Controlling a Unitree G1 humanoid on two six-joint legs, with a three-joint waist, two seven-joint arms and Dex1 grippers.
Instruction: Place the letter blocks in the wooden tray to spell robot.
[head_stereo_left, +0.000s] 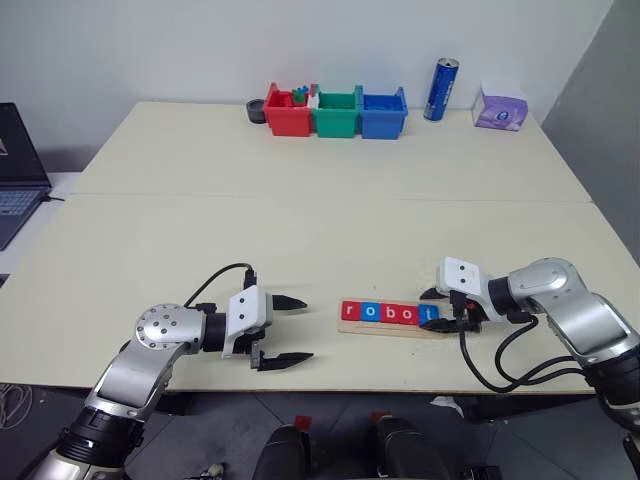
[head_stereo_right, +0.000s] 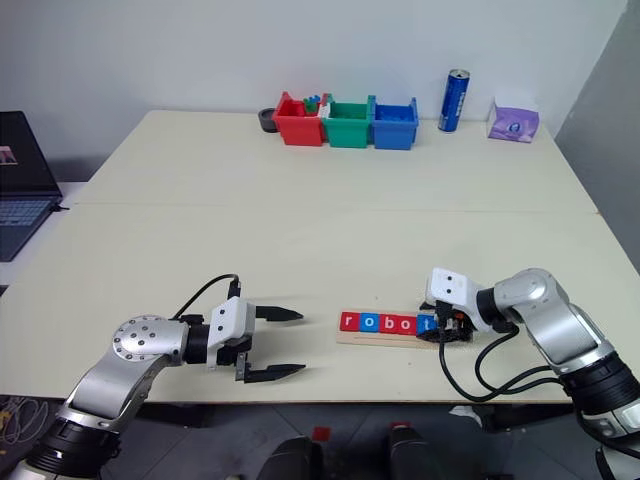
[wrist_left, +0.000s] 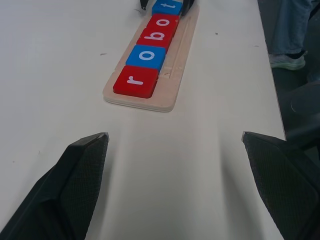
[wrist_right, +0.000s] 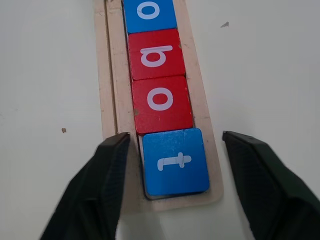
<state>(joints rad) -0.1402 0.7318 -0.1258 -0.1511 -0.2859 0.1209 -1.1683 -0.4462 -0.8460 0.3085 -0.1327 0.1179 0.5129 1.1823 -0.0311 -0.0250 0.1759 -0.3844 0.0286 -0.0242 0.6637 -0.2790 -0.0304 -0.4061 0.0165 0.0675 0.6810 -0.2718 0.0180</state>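
A pale cream rectangular tabletop (head_stereo_left: 300, 215) with a seam running across it carries, near its front edge, a long narrow pale wooden tray (head_stereo_left: 392, 329) lying flat. Along the far edge stand a red plastic bin (head_stereo_left: 287, 112), a green plastic bin (head_stereo_left: 336, 113) and a blue plastic bin (head_stereo_left: 384, 113) side by side, touching, with a small dark grey round object (head_stereo_left: 256, 111) just beside the red one. Farther right stand an upright blue can (head_stereo_left: 440, 90) and a purple tissue pack (head_stereo_left: 500, 108).
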